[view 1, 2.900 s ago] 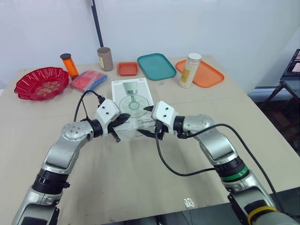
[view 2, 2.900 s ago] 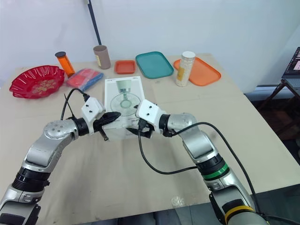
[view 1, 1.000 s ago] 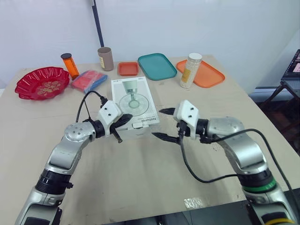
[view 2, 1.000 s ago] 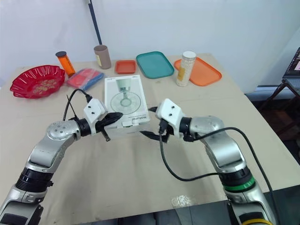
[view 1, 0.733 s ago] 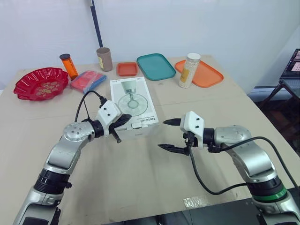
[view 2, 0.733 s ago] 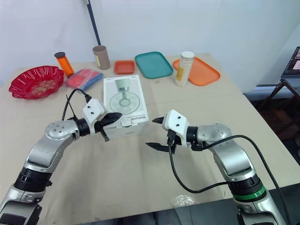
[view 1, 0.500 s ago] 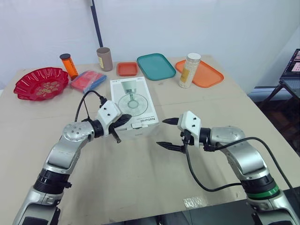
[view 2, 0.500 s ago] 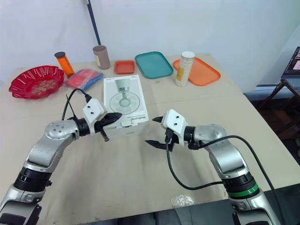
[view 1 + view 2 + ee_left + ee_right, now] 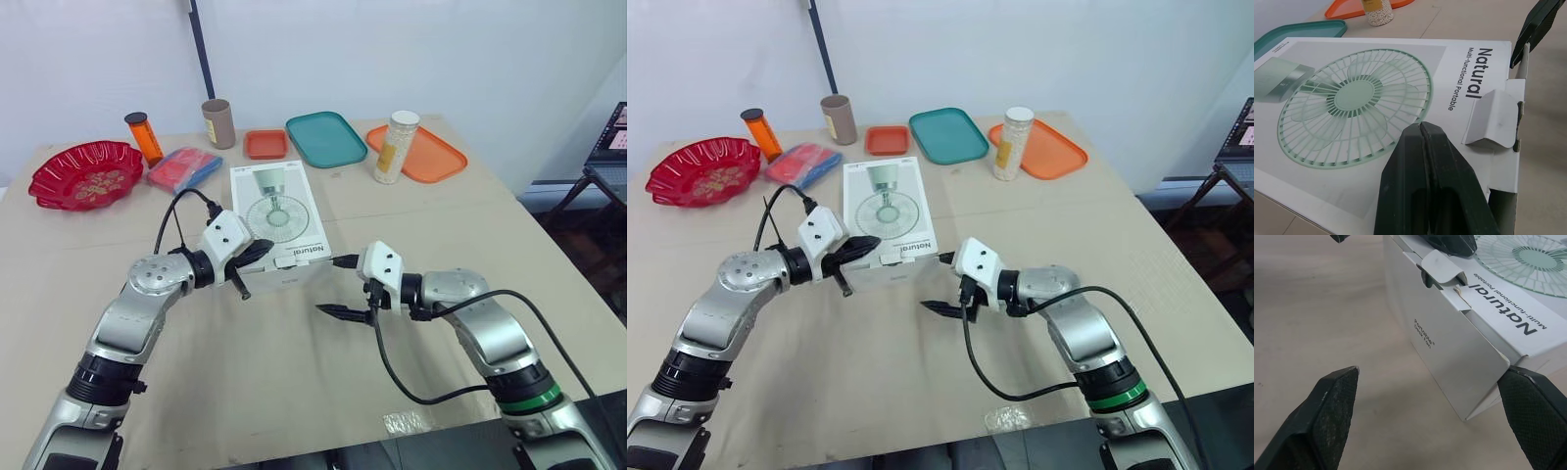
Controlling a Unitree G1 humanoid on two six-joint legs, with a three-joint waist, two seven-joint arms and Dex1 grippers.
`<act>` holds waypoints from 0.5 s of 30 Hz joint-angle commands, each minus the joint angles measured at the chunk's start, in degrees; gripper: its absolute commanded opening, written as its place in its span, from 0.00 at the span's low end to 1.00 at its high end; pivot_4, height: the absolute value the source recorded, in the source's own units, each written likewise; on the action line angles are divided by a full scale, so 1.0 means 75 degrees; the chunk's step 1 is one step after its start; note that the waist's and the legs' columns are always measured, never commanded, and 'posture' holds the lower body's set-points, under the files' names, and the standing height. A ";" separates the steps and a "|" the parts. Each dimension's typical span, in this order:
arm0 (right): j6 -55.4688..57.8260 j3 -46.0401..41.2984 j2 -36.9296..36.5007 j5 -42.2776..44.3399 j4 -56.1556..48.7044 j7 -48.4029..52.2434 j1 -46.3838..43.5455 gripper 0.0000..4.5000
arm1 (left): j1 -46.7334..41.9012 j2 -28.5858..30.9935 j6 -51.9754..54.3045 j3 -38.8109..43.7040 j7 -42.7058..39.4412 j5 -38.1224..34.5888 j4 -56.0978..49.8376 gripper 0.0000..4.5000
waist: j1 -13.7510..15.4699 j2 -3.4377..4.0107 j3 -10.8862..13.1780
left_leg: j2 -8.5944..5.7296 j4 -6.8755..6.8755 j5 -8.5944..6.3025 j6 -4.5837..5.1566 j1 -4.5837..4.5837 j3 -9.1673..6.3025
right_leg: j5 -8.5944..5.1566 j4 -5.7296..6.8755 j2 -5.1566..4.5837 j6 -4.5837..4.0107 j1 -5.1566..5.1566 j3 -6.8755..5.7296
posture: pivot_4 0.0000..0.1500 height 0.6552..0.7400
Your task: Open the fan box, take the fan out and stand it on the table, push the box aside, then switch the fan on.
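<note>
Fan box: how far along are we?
Nothing finished: the white cardboard fan box lies partly opened on the table. In hand: shut left tool rests on its top, open right tool faces the end flap. Left: opening fully, standing the fan, pushing box aside, switching on.

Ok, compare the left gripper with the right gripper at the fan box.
The left gripper is shut; the right gripper is wide open. The left gripper lies over the top of the fan box, by its tuck flap; the right gripper sits with one fingertip at the edge of the box, facing its near end. Both have black fingers aimed at that end.
</note>
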 commanded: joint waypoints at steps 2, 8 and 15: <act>-0.0307 -0.0027 -0.0052 0.0190 -0.0258 0.0365 -0.0049 1.00 | 0.0111 0.0123 0.0194 -0.0049 -0.0035 0.0106 0.0092 0.02 | 0.0000 0.0000 0.0000 | 0.0000 0.0000 0.0000 0.0000 0.0000 0.0000 | 0.0000 0.0000 0.0000 0.0000 0.0000 0.0000 | 1.00 1.00; -0.0414 0.0024 -0.0098 0.0303 -0.0383 0.0730 0.0044 1.00 | 0.0096 0.0167 0.0266 0.0022 -0.0035 0.0070 0.0050 0.02 | 0.0000 0.0000 0.0000 | 0.0000 0.0000 0.0000 0.0000 0.0001 0.0000 | 0.0000 0.0000 0.0000 0.0000 0.0000 0.0000 | 1.00 1.00; -0.0576 0.0103 -0.0179 0.0260 -0.0430 0.1031 0.0165 1.00 | 0.0082 0.0270 0.0353 0.0099 -0.0060 0.0042 0.0004 0.02 | -0.0001 0.0001 0.0000 | 0.0000 0.0000 0.0000 0.0000 0.0001 0.0000 | 0.0000 0.0000 0.0000 0.0000 0.0000 0.0000 | 1.00 1.00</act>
